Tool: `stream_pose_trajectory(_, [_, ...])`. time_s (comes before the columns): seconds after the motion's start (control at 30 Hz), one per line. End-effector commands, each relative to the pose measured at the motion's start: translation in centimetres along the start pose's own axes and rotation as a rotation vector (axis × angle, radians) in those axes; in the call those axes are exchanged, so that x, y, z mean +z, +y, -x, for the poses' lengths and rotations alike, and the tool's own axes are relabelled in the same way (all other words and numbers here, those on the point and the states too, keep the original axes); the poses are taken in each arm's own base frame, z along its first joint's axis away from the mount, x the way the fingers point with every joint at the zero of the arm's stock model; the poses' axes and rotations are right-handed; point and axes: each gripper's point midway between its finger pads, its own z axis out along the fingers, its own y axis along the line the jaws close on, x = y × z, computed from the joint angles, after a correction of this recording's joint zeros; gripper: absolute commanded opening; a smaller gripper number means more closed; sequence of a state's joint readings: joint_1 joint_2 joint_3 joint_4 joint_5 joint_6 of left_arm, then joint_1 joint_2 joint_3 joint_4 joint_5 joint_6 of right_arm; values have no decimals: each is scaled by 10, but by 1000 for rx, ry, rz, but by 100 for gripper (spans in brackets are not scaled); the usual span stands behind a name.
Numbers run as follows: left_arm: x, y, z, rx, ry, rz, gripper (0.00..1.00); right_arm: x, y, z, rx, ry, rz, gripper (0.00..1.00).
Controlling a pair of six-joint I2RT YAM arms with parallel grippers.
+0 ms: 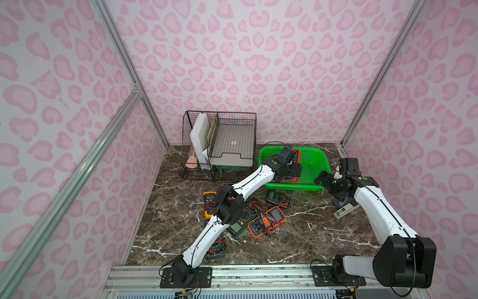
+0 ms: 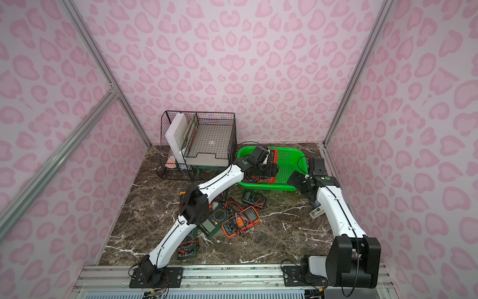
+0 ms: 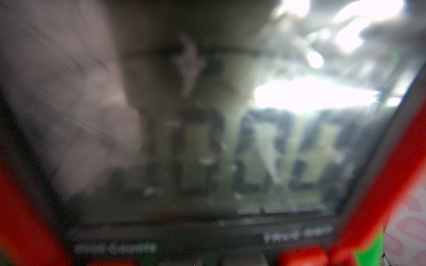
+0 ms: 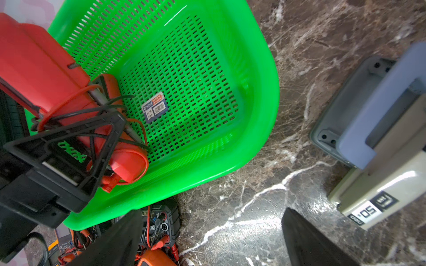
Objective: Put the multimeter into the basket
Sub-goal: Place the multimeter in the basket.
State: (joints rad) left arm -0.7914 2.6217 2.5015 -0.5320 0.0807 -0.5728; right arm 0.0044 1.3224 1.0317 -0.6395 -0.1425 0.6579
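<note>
Inside green basket (image 4: 265, 103), left tool (image 1: 291, 174) clamped on red multimeter (image 4: 34, 64), right tool (image 4: 211, 210) gaping empty alongside

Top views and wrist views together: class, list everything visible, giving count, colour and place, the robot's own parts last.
basket: one, bright green, back right.
red multimeter: one, red, inside basket.
orange multimeter: one, orange, at table centre.
yellow multimeter: one, yellow-orange, beside left arm.
dark multimeters: three, green or black, around the orange one.
organizer: one, black wire, back, left of basket.
board: one, white, upright in organizer.
punch-like device: one, grey and beige, beneath right arm.
left tool: one, black, closed on red multimeter.
right tool: one, black, open, beside basket.
</note>
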Motion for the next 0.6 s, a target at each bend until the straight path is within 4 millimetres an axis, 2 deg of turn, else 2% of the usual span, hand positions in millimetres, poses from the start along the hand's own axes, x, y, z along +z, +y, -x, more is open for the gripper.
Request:
stream_pose_trajectory(0.0, [3,-5,13,-10,-52,-28,45,0,4,5,-16,-10,8,99])
stream_pose_trajectory(0.13, [6,1,9,-23,-41,-18,70,1,4,6,-17,-6,8,99])
stream_pose_trajectory(0.2, [7,2,9,-29,-37,-14,86,2,5,7,-17,-9,9,99])
stream_pose_trajectory(0.23, [7,2,9,-30,-36,-16,98,1,6,8,-17,-9,10,99])
stream_pose_trajectory(0.57, [-3,-4,16,-29,-47,-33,98,-1,6,12,-23,-23,3,99])
